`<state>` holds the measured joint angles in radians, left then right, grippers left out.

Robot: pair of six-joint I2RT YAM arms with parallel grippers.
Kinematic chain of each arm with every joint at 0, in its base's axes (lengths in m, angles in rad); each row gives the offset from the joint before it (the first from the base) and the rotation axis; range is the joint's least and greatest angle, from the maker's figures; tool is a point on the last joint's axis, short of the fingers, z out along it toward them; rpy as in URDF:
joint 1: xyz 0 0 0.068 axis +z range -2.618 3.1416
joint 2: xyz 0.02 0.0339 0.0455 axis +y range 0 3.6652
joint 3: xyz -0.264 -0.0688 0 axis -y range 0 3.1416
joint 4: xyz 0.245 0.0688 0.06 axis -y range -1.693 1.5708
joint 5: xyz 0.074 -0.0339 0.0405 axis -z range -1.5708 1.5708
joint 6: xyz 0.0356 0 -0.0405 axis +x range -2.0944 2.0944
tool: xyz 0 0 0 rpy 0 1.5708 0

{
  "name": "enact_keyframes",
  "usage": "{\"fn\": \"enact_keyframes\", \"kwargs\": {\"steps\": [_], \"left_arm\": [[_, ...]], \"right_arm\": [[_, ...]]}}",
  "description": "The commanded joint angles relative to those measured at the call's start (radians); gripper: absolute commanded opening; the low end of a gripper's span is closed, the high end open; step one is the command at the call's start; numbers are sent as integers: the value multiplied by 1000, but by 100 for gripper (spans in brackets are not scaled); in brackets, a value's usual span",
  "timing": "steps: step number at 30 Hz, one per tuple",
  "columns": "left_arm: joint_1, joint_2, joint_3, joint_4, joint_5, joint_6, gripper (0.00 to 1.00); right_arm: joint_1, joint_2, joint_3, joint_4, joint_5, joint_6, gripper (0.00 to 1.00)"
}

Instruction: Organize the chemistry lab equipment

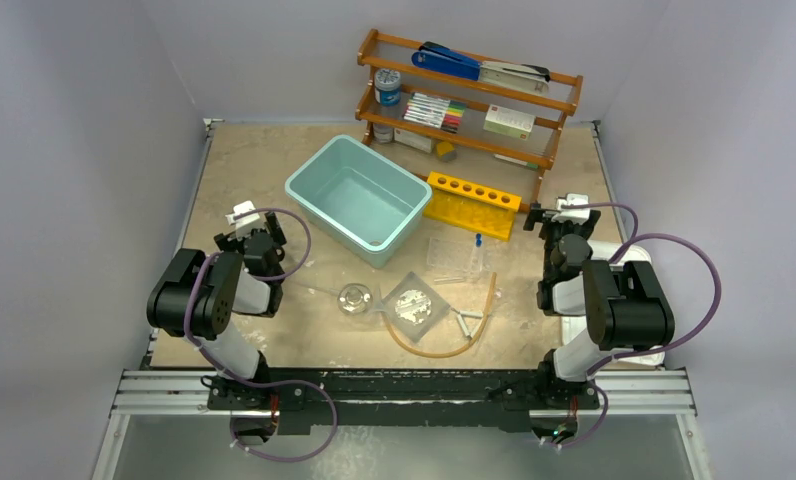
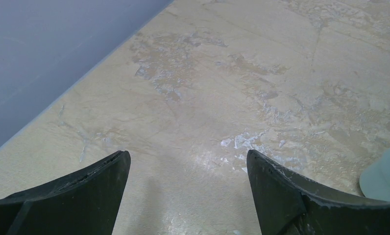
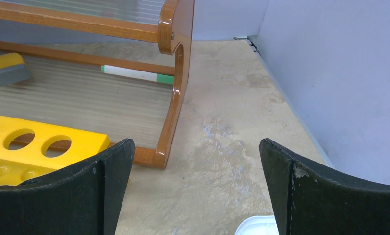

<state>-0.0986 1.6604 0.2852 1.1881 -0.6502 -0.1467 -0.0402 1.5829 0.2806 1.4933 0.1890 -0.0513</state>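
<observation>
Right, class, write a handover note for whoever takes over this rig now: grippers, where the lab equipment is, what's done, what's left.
Left gripper: jaws open, empty, over the table left of the teal bin.
Right gripper: jaws open, empty, by the yellow rack.
Flask, clear bag of small white pieces, amber tube and Y-connector lie loose mid-table, small clear items behind them.
Done: nothing visibly sorted.
Left: everything.

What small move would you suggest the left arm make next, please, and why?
Probably swing the left claw toward the round glass flask: the claw is open and empty over the table, and the flask sits loose nearest that arm.
</observation>
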Motion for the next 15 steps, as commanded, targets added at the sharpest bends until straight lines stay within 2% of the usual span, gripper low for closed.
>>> {"fn": "enact_keyframes", "kwargs": {"steps": [1,13,15], "left_arm": [[0,0,1,48,7,-10,89],[0,-1,-3,64,7,-3,89],[-3,-51,13,2,16,11,89]], "right_arm": [[-3,-4,28,28,-6,8,100],[-3,-5,31,25,-10,13,100],[-3,-11,26,40,8,2,100]]}}
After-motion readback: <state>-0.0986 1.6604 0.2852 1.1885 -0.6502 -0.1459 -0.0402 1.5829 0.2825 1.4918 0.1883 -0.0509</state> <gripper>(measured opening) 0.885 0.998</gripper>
